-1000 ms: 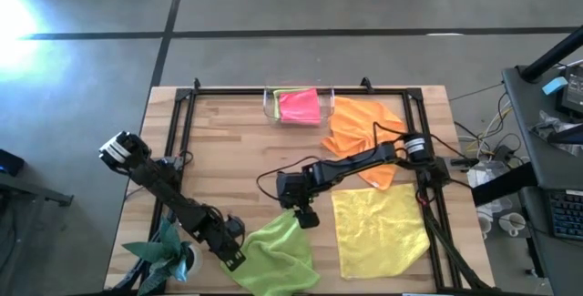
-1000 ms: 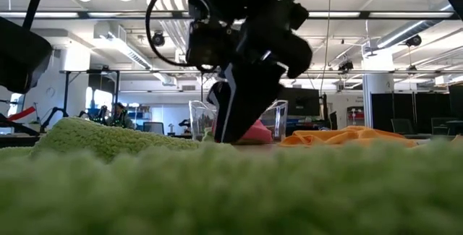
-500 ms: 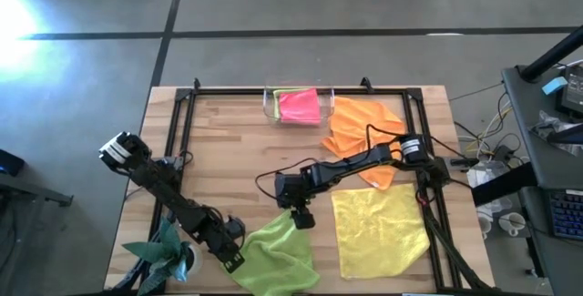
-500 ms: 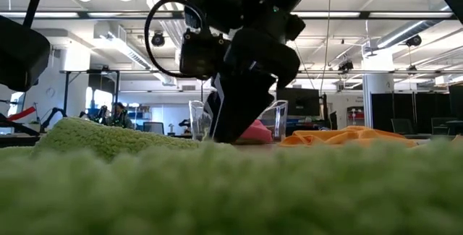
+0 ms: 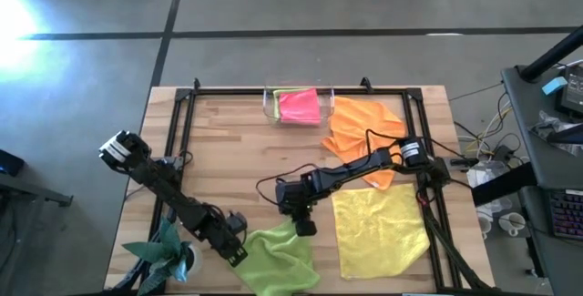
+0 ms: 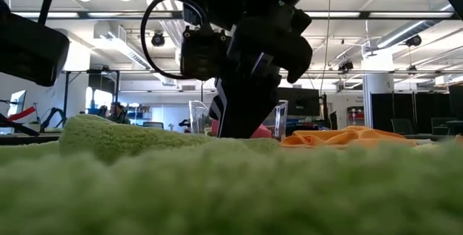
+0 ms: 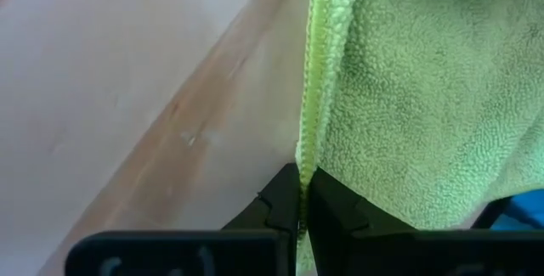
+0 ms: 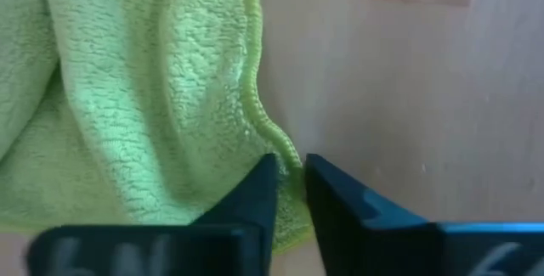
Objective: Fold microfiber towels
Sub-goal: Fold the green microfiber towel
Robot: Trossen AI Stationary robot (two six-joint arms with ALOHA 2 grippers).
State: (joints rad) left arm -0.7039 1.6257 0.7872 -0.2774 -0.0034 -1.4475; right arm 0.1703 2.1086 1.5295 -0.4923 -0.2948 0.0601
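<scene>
A lime green towel (image 5: 278, 258) lies bunched at the table's near edge; it also fills the low view (image 6: 217, 184). My left gripper (image 5: 238, 254) is shut on its left edge. My right gripper (image 5: 307, 227) is shut on its far right corner. A yellow towel (image 5: 378, 229) lies flat at the near right. An orange towel (image 5: 364, 132) lies crumpled at the far right. A hot pink towel (image 5: 299, 107) lies folded in a clear tray, on a second lime green one (image 5: 276, 92). My left gripper pinches the lime green towel's hemmed edge (image 7: 306, 174) between its two fingers; the hem runs away along the fingers. The towel lies on the table beside them. My right gripper pinches the towel's hemmed corner (image 8: 289, 161) between its two fingers, pointing down. The cloth spreads slack on the wood.
The clear plastic tray (image 5: 270, 105) stands at the far middle. A black metal frame (image 5: 182, 132) runs around the table. A teal plant-like object (image 5: 164, 250) sits at the near left corner. Bare wood (image 5: 237, 150) lies in the middle.
My right gripper has come down and closed on the towel's far right corner. My left gripper has shifted a little toward the table's far side with the left edge.
</scene>
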